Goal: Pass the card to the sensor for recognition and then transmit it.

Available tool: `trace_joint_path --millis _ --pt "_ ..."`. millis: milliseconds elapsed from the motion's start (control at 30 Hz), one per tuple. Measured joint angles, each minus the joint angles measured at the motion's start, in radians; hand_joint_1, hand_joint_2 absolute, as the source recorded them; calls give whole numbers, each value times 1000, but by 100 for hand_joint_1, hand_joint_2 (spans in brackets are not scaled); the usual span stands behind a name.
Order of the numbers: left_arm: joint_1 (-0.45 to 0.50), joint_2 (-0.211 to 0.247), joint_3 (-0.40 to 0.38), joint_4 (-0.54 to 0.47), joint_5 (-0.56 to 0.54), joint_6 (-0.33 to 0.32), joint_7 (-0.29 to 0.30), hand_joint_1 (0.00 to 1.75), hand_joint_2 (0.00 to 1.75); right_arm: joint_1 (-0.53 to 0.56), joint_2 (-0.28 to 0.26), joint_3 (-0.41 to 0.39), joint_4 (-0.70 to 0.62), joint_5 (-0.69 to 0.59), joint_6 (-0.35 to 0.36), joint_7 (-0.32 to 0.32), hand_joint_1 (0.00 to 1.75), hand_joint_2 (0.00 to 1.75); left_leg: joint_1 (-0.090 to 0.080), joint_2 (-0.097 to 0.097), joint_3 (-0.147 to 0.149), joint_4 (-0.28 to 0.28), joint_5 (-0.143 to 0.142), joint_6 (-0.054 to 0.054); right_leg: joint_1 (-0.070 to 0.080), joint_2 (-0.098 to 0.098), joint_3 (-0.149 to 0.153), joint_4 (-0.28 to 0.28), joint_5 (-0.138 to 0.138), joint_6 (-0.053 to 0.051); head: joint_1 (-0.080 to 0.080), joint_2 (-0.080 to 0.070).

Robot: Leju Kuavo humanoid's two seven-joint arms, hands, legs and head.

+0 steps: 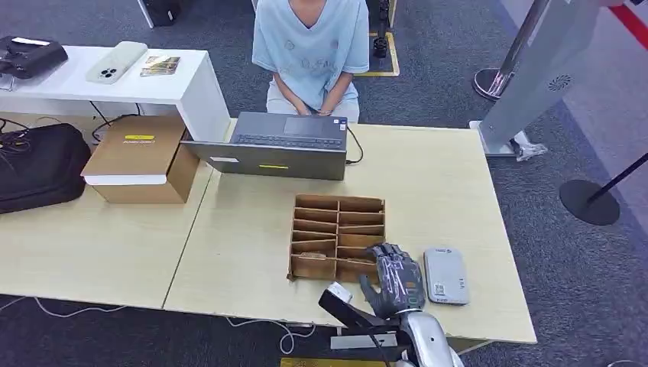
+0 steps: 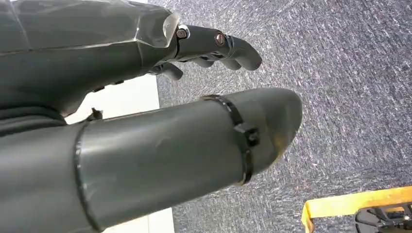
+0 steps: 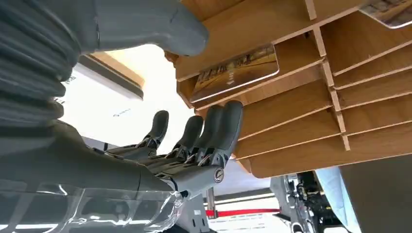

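Observation:
A wooden slotted organizer stands on the light table. A printed card lies in one of its slots, and the corner of a second card shows in a slot beyond the divider. My right hand is at the organizer's near right corner, holding nothing. Its thumb is on one side of the card's slot and its straight fingers on the other, at the slot edges. The grey-white card sensor lies flat just right of that hand. My left hand hangs over carpet and holds nothing.
A person sits across the table behind an open laptop. A cardboard box and a black bag sit on the left table. A white side table carries a phone. A stanchion base stands at right.

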Motion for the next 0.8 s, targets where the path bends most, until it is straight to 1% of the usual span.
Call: trace_joint_path --millis 67,100,167,200,267,300,333,500,600,633,700,733,800 --pt "0 0 0 0 0 0 -2 0 0 0 0 0 2 3 -2 4 117 175 0 0 0 0 0 0 0 0 0 0 0 0 0 0" --pt "0 0 0 0 0 0 -3 0 0 0 0 0 3 5 -3 5 117 175 0 0 0 0 0 0 0 0 0 0 0 0 0 0" --pt "0 0 0 0 0 1 -3 0 0 0 0 0 5 10 -5 8 134 175 0 0 0 0 0 0 0 0 0 0 0 0 0 0" --pt "0 0 0 0 0 1 -3 0 0 0 0 0 5 13 -6 8 134 175 0 0 0 0 0 0 0 0 0 0 0 0 0 0" --pt "0 0 0 0 0 1 -5 0 0 0 0 0 5 15 -9 8 147 175 0 0 0 0 0 0 0 0 0 0 0 0 0 0" --pt "0 0 0 0 0 1 -5 0 0 -1 0 -1 5 15 -12 8 147 175 0 0 0 0 0 0 0 0 0 0 0 0 0 0" --pt "0 0 0 0 0 1 -6 0 0 -1 0 -1 5 16 -15 8 155 175 0 0 0 0 0 0 0 0 0 0 0 0 0 0" --pt "0 0 0 0 -3 1 -6 0 0 0 0 -2 6 21 -26 8 159 175 0 0 0 0 0 0 0 0 0 0 0 0 0 0" --pt "0 0 0 0 -3 1 -6 0 0 0 0 -2 6 31 -30 8 166 175 0 0 0 0 0 0 0 0 0 0 0 0 0 0" --pt "0 0 0 0 -3 1 -6 0 0 0 0 -3 6 34 -32 8 171 175 0 0 0 0 0 0 0 0 0 0 0 0 0 0" --pt "0 0 0 0 -3 1 -6 0 0 0 0 -3 6 34 -34 8 169 175 0 0 0 0 0 0 0 0 0 0 0 0 0 0" --pt "0 0 0 0 -3 1 -6 0 0 0 0 -3 7 34 -35 8 175 175 0 0 0 0 0 0 0 0 0 0 0 0 0 0" --pt "0 0 0 0 -3 1 -6 0 0 0 0 -3 7 35 -38 7 175 175 0 0 0 0 0 0 0 0 0 0 0 0 0 0"
